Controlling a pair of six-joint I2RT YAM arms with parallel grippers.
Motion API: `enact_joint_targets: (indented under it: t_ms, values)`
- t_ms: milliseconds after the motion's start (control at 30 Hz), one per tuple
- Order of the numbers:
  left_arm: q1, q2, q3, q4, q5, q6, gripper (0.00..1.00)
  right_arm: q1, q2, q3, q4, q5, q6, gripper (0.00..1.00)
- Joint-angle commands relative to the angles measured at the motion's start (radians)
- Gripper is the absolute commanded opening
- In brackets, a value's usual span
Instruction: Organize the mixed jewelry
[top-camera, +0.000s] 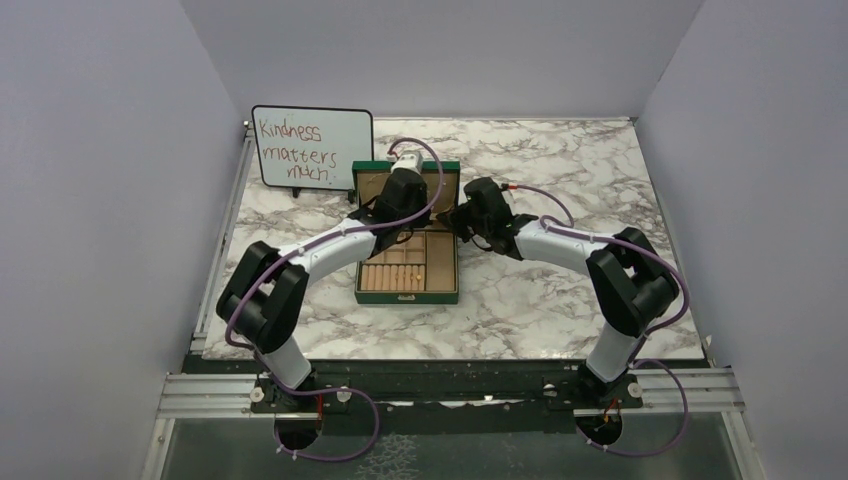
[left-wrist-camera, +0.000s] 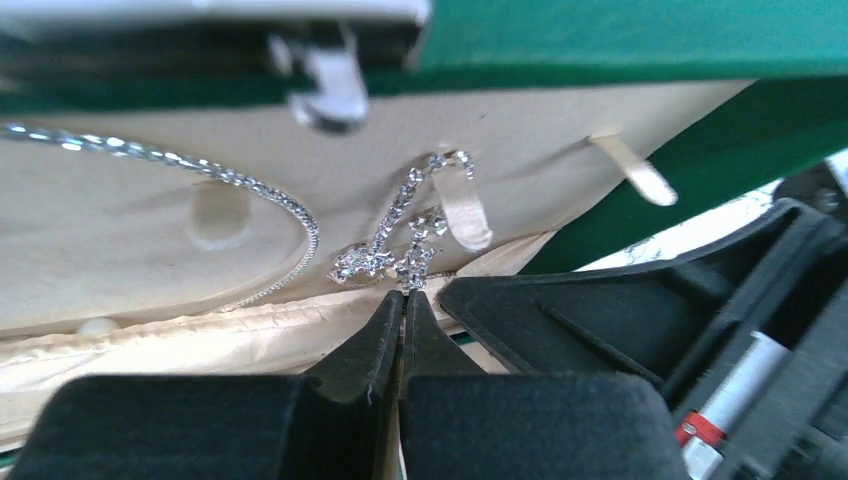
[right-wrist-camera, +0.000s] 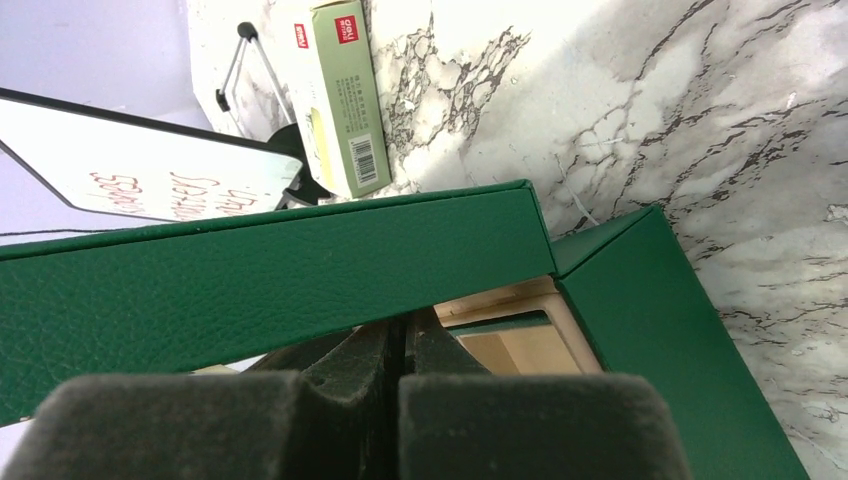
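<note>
**Item:** sparkling silver strand (left-wrist-camera: 372, 263).
**Location:** draped over a tan hook (left-wrist-camera: 468, 215) on the inner panel of the upright lid (left-wrist-camera: 620, 35), at the far side of the green box (top-camera: 408, 296).
**Neighbour:** thin silver loop (left-wrist-camera: 225, 175), hanging on the same panel just left of the strand and apart from it.

**Left gripper** (left-wrist-camera: 403, 300): your fingers are pressed together, with the strand's lowest end nipped at the very tips (a shallow bite, by the look of it).

**Right gripper** (right-wrist-camera: 403, 335): fingers pressed together with nothing seen between them. The tips sit at the right end of the lid, and you cannot tell whether they touch it.

**Hazards, as judged from here:**
- If you pull straight toward the near side, the strand may catch, since it loops over the hook. Lift it up and off first.
- So little is held that the strand could slip free and drop into the cream pocket (left-wrist-camera: 200, 340) below.
- A hard tug could swing the lid if nothing braces it.
- Drifting left could tangle the strand with the loop.
</note>
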Motion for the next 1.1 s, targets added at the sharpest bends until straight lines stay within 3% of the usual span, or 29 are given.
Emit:
enact_joint_targets:
  t_ms: [0, 433, 933, 1067]
  values:
    - [0.003, -0.092, -0.007, 0.017, -0.041, 0.005, 0.0, 0.004, -0.018, -0.03, -0.074, -0.02, -0.028, 0.01]
    - [0.003, -0.036, 0.026, 0.022, -0.037, 0.013, 0.0, 0.004, -0.032, -0.033, -0.05, -0.049, -0.045, 0.01]
    - [0.003, -0.045, 0.028, 0.009, 0.014, 0.02, 0.33, -0.005, -0.059, -0.04, -0.023, -0.105, -0.046, 0.01]
    - [0.003, -0.071, 0.015, 0.016, 0.012, 0.02, 0.37, -0.009, -0.069, -0.041, -0.011, -0.117, -0.053, 0.01]
